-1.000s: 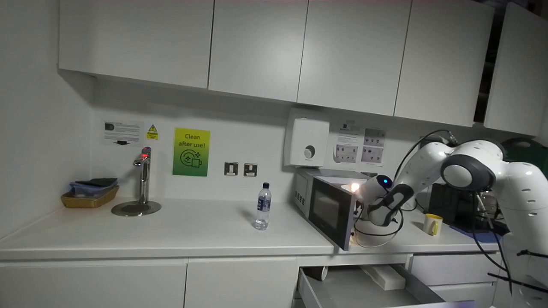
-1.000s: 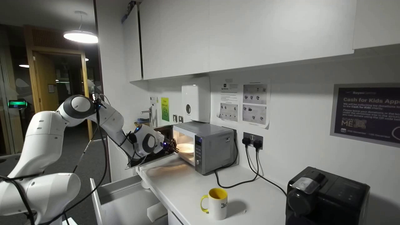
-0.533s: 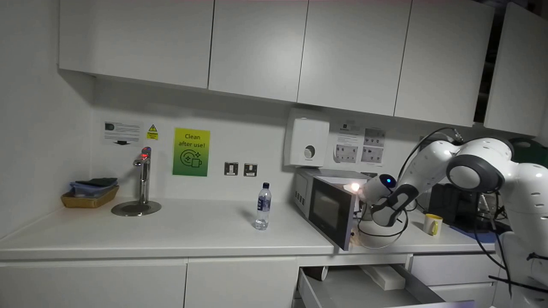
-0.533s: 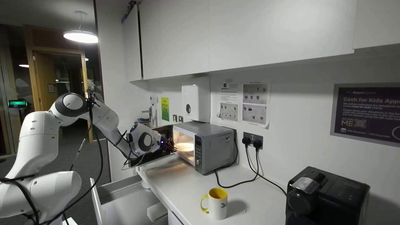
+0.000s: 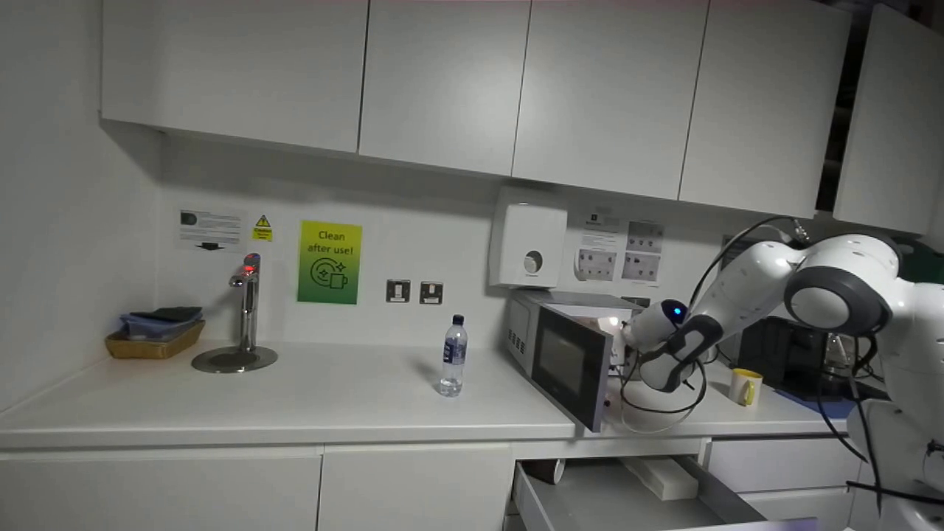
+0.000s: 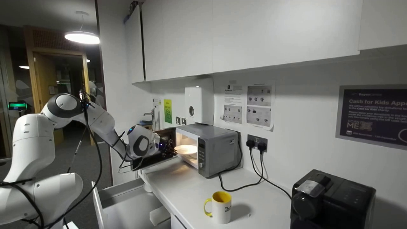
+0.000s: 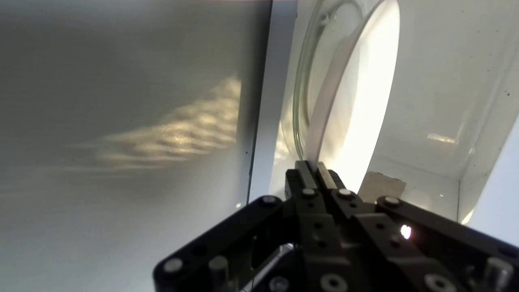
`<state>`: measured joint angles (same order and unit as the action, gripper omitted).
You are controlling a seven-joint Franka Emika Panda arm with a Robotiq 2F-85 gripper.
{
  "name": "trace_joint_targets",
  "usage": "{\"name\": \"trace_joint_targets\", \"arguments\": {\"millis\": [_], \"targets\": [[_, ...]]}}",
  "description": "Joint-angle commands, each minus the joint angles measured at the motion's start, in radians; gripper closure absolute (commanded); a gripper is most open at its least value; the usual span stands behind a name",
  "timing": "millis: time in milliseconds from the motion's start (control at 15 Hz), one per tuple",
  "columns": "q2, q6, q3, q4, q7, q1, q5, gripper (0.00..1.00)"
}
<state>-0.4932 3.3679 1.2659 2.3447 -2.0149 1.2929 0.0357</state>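
My gripper (image 7: 316, 167) is shut on the near rim of a white plate (image 7: 371, 101) in the wrist view. The plate is tilted in that view and stands apart from the clear glass turntable (image 7: 298, 101) over most of its visible edge. In an exterior view, the gripper (image 6: 174, 152) is at the mouth of a lit grey microwave (image 6: 222, 152). The plate (image 6: 186, 149) is partly inside, its near edge at the opening. The microwave door (image 6: 149, 162) is open beside the gripper. The door (image 5: 564, 361) hides the fingers in an exterior view.
An open drawer (image 5: 612, 501) sticks out below the counter near the microwave. A white mug with yellow inside (image 6: 221, 208) and a black coffee machine (image 6: 330, 203) stand on the counter. A water bottle (image 5: 453, 361) stands beyond the door. Cables hang along the arm.
The arm has drawn back from the microwave. The plate has moved with the gripper toward the opening. The door, mug and bottle have not moved.
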Motion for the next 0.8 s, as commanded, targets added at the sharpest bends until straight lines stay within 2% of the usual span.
{"name": "trace_joint_targets", "arguments": {"millis": [0, 67, 133, 200, 267, 333, 400, 467, 533, 600, 733], "targets": [[0.054, -0.009, 0.087, 0.051, 0.032, 0.104, 0.042, 0.99], [0.066, -0.008, 0.061, 0.054, 0.161, 0.108, 0.180, 0.99], [0.054, -0.014, 0.112, 0.064, 0.064, 0.144, 0.095, 0.99], [0.064, -0.012, 0.089, 0.066, 0.185, 0.150, 0.222, 0.99], [0.052, -0.015, 0.139, 0.079, 0.096, 0.187, 0.146, 0.99], [0.060, -0.013, 0.120, 0.080, 0.205, 0.193, 0.263, 0.99], [0.057, -0.016, 0.138, 0.085, 0.213, 0.217, 0.288, 0.99], [0.046, -0.020, 0.178, 0.098, 0.156, 0.251, 0.240, 0.99], [0.041, -0.028, 0.199, 0.103, 0.166, 0.277, 0.256, 0.99], [0.046, -0.028, 0.193, 0.107, 0.239, 0.290, 0.339, 0.99], [0.036, -0.039, 0.228, 0.118, 0.258, 0.339, 0.391, 0.99]]}}
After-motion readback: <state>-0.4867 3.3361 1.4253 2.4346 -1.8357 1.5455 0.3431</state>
